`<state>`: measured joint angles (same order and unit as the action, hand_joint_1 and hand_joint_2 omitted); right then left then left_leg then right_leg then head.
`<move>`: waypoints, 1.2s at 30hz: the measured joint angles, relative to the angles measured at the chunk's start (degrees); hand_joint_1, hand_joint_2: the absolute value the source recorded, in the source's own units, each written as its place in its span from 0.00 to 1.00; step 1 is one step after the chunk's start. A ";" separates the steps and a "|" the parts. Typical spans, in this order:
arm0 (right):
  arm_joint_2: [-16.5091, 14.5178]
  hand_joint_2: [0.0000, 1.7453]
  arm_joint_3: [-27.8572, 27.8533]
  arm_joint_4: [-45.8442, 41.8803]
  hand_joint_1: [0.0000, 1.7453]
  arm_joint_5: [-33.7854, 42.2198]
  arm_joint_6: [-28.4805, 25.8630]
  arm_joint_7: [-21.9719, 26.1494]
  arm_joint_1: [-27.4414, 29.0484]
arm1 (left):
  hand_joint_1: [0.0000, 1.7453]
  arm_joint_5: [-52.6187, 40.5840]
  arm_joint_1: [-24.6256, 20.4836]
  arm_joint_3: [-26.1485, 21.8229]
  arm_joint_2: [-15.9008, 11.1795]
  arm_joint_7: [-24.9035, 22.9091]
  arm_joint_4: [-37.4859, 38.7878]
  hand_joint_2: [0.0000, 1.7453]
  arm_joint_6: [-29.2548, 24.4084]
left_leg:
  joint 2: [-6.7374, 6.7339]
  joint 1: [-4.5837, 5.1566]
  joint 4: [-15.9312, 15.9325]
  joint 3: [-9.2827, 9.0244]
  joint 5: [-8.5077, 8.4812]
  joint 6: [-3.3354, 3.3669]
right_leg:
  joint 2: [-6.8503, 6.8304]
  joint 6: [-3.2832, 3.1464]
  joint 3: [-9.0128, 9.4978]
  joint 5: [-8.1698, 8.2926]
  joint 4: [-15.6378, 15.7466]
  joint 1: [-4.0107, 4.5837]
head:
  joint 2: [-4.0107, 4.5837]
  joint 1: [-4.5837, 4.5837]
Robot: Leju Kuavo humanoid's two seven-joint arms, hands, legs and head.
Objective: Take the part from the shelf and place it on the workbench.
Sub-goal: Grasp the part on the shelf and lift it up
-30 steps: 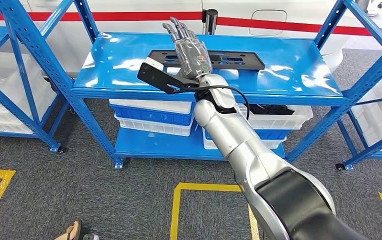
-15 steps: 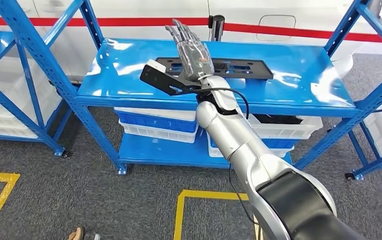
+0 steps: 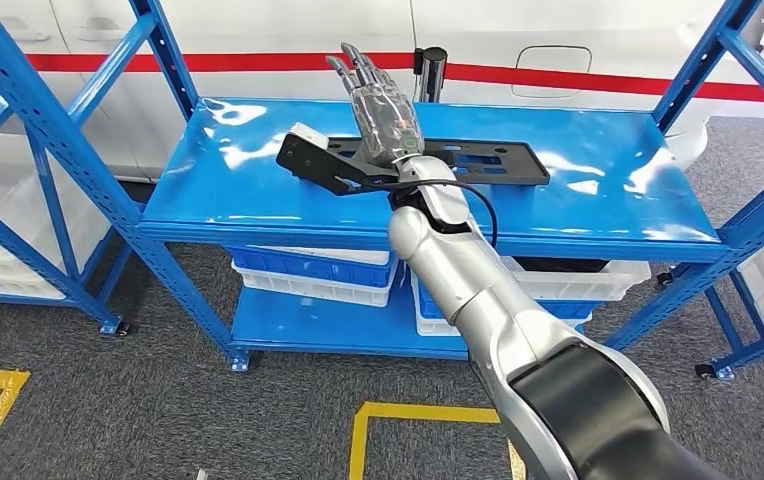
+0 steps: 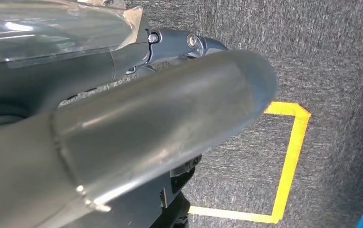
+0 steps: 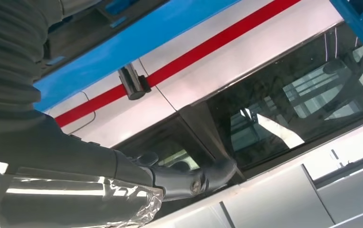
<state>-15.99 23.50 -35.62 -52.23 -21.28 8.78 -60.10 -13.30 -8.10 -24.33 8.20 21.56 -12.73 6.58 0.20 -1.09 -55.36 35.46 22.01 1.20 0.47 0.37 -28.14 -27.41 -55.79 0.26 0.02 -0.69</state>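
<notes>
The part (image 3: 488,160) is a long flat black plate with cut-outs, lying across the back middle of the blue top shelf (image 3: 608,195). My right arm reaches forward over the shelf's front edge. My right hand (image 3: 383,105) is held above the part's left half with its fingers straight and apart, holding nothing. The hand and wrist hide that stretch of the part. In the right wrist view my right hand (image 5: 89,194) points toward a white vehicle. My left hand (image 4: 160,128) hangs over the grey carpet and holds nothing.
White and blue crates (image 3: 308,270) fill the lower shelf. More blue racks stand at the left (image 3: 18,150) and right (image 3: 758,250). A white vehicle, a red barrier belt and a black post (image 3: 430,65) are behind. Yellow tape (image 3: 398,410) marks the carpet.
The whole picture has shifted as the camera came nearer the shelf. My right hand is still at about the same spot over the part. A person's foot at the lower left has left the picture.
</notes>
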 joint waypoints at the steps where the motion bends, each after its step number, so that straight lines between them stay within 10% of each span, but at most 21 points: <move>1: 0.11 1.00 0.01 -0.07 0.00 -0.21 -0.20 0.18 0.21 | 0.00 -0.16 0.01 0.07 -0.01 -0.02 -0.01 0.00 0.09 | 0.01 0.01 0.25 -0.72 -0.02 0.49 | -0.01 0.29 -0.27 -0.09 -1.28 0.00 | 0.00 0.01; 7: 2.18 1.00 0.14 -1.71 0.00 -2.88 -0.36 -1.10 4.24 | 0.00 -2.36 0.00 0.82 0.02 -0.90 -0.01 0.00 0.83 | 0.34 -0.05 0.43 -3.29 1.71 1.36 | -0.06 0.33 -11.91 -5.26 -16.00 -0.94 | 0.00 0.20; 10: 3.93 1.00 0.16 -3.92 0.00 -3.99 -0.27 -2.40 6.59 | 0.00 -3.26 0.09 1.43 0.08 -1.41 0.01 0.00 1.27 | 0.63 -0.20 0.33 -5.11 3.40 0.56 | -0.42 2.79 -10.60 -0.39 -6.97 -1.77 | 0.00 0.25; 12: 5.14 1.00 0.19 -5.85 0.00 -4.47 -0.10 -3.15 7.74 | 0.00 -3.62 0.02 1.59 0.09 -1.61 -0.01 0.00 1.45 | 0.63 -0.03 0.24 -6.16 4.78 -0.22 | -1.12 3.12 -8.66 4.18 -1.18 -1.79 | 0.00 0.27; 17: 8.10 1.00 -0.39 -12.53 0.00 -4.61 0.49 -4.71 10.76 | 0.00 -4.15 -0.05 1.68 0.07 -1.62 -0.03 0.00 1.92 | 0.14 -0.41 -3.41 -5.47 5.96 -1.55 | -0.63 -0.57 -6.66 4.91 -0.37 -1.64 | 0.00 -0.05; 22: 10.89 1.00 -1.21 -18.23 0.00 -4.54 1.45 -4.91 15.07 | 0.00 -4.64 0.09 1.93 0.08 -1.52 -0.02 0.00 2.28 | -0.09 -0.46 -18.18 5.42 11.41 -1.72 | -0.33 -2.02 -4.51 2.84 -0.35 -0.51 | 0.00 -0.30; 28: 12.70 1.00 -2.10 -21.69 0.00 -4.54 1.77 -4.89 17.16 | 0.00 -4.77 0.08 2.03 -0.39 -1.50 -0.03 0.00 2.34 | 0.63 2.15 -1.47 0.76 0.51 3.19 | 0.14 -1.69 -1.06 0.31 0.31 0.40 | 0.00 0.33; 32: 13.62 1.00 -2.56 -23.35 0.00 -4.32 1.87 -5.00 17.81 | 0.00 -4.79 0.07 2.16 -0.33 -1.46 -0.06 0.00 2.37 | 0.84 2.31 1.33 -2.52 0.52 4.03 | 0.24 -0.10 -0.90 0.59 -2.05 0.54 | 0.00 0.21; 36: 15.45 1.00 -3.75 -24.70 0.00 -3.82 2.32 -4.87 19.46 | 0.00 -4.72 0.02 2.37 -0.03 -1.45 -0.06 0.00 2.31 | 0.81 1.54 1.75 -4.48 1.04 3.69 | 0.18 0.40 -8.62 -3.49 -14.19 -0.21 | 0.00 0.36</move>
<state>-0.54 19.74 -60.32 -56.05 -18.96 3.91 -40.65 -18.03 -8.09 -21.96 8.17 20.11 -12.78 8.89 1.01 0.45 -53.62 30.97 23.05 4.89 0.65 0.77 -36.77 -30.90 -69.99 0.05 0.02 -0.33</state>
